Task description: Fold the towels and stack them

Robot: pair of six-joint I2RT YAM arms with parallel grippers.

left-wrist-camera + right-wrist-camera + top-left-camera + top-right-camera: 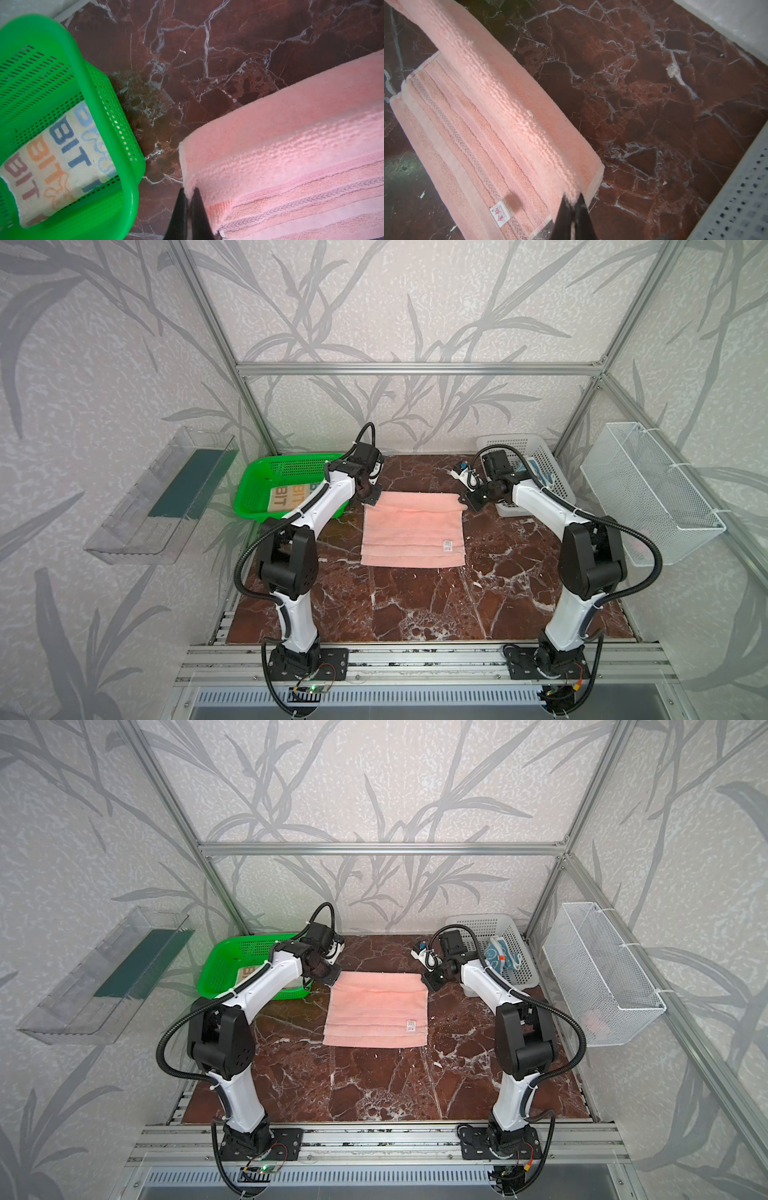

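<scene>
**Pink towel [411, 531] lay just right of the green basket [291, 466], pinched at two corners.**
Your left gripper [188, 191] was clamped on the corner nearest that basket, and your right gripper [572, 197] on the same edge's other end. The cloth looked soft, light and limp, so corner hems seemed your surest hold.

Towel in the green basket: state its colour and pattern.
Cream towel, BIT letters in blue, orange and dull red; clearest in the left wrist view.

The pink towel [411, 531] shows woven stripe bands on a red-brown table [415, 605] veined white. Left of it, a green basket [291, 467] holds a cream towel [58, 158] lettered blue, orange and maroon.
</scene>
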